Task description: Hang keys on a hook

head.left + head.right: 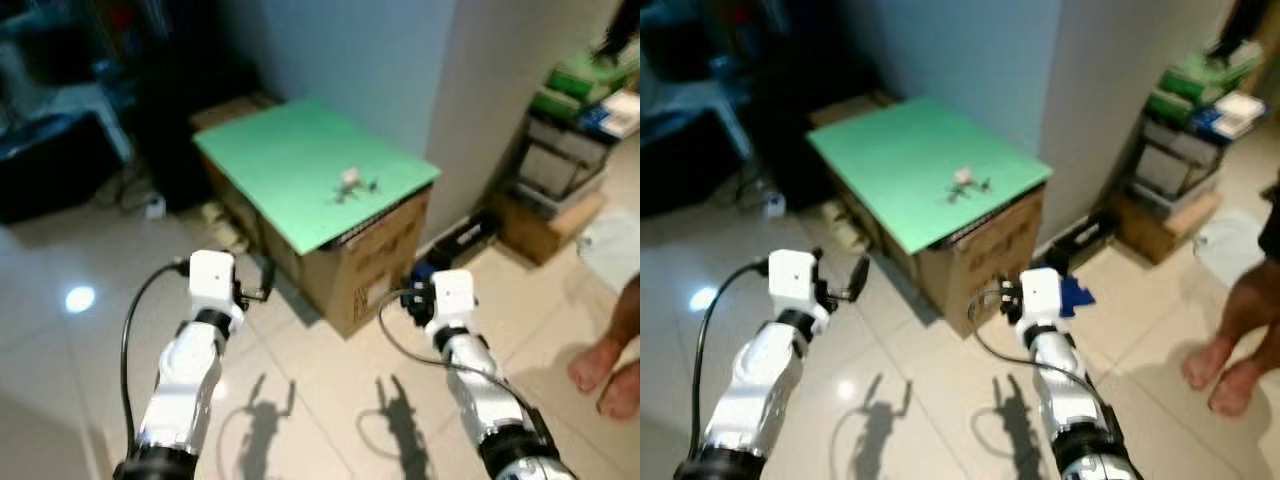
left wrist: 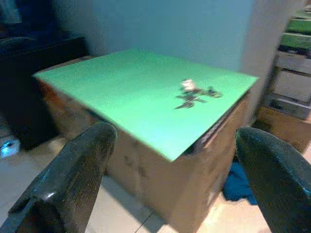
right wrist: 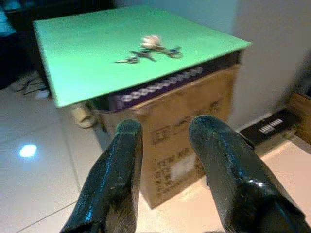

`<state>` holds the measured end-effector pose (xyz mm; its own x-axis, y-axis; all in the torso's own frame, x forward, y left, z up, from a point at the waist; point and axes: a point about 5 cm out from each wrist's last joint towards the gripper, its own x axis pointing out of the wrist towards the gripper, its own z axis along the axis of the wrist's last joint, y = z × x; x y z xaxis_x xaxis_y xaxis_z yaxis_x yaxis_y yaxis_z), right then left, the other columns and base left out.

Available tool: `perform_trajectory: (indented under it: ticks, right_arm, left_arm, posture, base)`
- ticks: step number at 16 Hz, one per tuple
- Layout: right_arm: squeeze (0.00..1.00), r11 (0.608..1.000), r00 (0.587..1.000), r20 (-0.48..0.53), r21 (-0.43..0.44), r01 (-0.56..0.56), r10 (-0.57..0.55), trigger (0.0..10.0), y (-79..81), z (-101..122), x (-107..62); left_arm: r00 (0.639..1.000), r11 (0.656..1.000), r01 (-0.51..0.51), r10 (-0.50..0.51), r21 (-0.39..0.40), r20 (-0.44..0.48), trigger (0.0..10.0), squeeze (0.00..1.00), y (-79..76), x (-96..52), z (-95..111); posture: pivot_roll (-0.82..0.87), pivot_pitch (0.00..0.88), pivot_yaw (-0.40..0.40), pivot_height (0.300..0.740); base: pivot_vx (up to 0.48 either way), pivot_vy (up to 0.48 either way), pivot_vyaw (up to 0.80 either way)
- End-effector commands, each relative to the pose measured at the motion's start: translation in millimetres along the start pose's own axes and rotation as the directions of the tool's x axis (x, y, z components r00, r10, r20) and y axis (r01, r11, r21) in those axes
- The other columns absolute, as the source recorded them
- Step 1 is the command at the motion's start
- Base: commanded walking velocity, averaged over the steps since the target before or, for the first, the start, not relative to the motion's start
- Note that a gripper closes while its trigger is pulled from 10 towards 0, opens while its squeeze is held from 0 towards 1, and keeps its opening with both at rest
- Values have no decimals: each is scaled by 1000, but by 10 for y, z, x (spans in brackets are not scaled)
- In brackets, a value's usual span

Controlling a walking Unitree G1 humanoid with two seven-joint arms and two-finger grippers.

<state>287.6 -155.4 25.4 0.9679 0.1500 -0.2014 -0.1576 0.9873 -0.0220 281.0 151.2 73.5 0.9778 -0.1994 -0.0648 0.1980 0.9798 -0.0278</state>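
So the keys (image 1: 352, 186) are sitting on the green sheet (image 1: 290, 160) that tops a cardboard box (image 1: 370, 270), which is basically the worktop here, and they're a little right of the middle of it. Looks like a small bunch with a pale fob and a few keys fanned out, the whole spread running roughly left to right across the sheet, though it's too blurry to count them. Both arms are held out over the tile floor (image 1: 300, 400), short of the box and above its top. The left tool (image 2: 170, 184) has its fingers spread wide, nothing between them, and in its wrist view the keys sit ahead, between the two fingers. The right tool (image 3: 165, 145) has its fingers much closer together with a narrow gap, also empty. My guess is the right arm is the nearer one, since the keys lie ahead and a bit left of it, past the box's front edge. As for containers, the box is covered so I can't tell what's in it, and there are stacked storage bins (image 1: 570, 140) off to the right. Someone's bare feet (image 1: 605, 370) are on the floor at right. I can't spot a hook anywhere yet.
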Motion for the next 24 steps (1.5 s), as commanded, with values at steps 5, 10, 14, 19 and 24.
perform_trajectory:
  ticks: [5,10,14,19,24]
  right_arm:
    - [0,999,999,-21,-6,38,-39,10000,-131,-39,-42]
    - [0,999,999,-27,-8,40,-40,10000,-135,-53,-50]
    - [0,999,998,-41,-5,48,-48,10000,-143,-74,-55]
    - [0,999,998,-44,-4,41,-41,10000,-133,-81,-52]
    - [0,999,998,-49,-12,38,-39,10000,-120,-82,-50]
  left_arm:
    - [999,999,35,-35,-2,16,10000,0,-95,34,31]
    - [999,999,39,-38,-5,16,10000,0,-98,36,23]
    - [999,999,37,-37,-2,17,10000,0,-93,27,20]
    - [999,999,39,-39,-5,15,10000,0,-97,26,16]
    - [999,999,47,-47,-2,6,10000,0,-117,16,8]
  posture:
    - [-131,0,62,740]
    - [-134,0,65,740]
    - [-133,0,65,740]
    - [-132,0,65,740]
    - [-135,0,67,740]
  base:
    - [480,0,0]
    - [480,0,0]
    - [344,0,0]
    - [358,0,0]
    - [0,0,0]
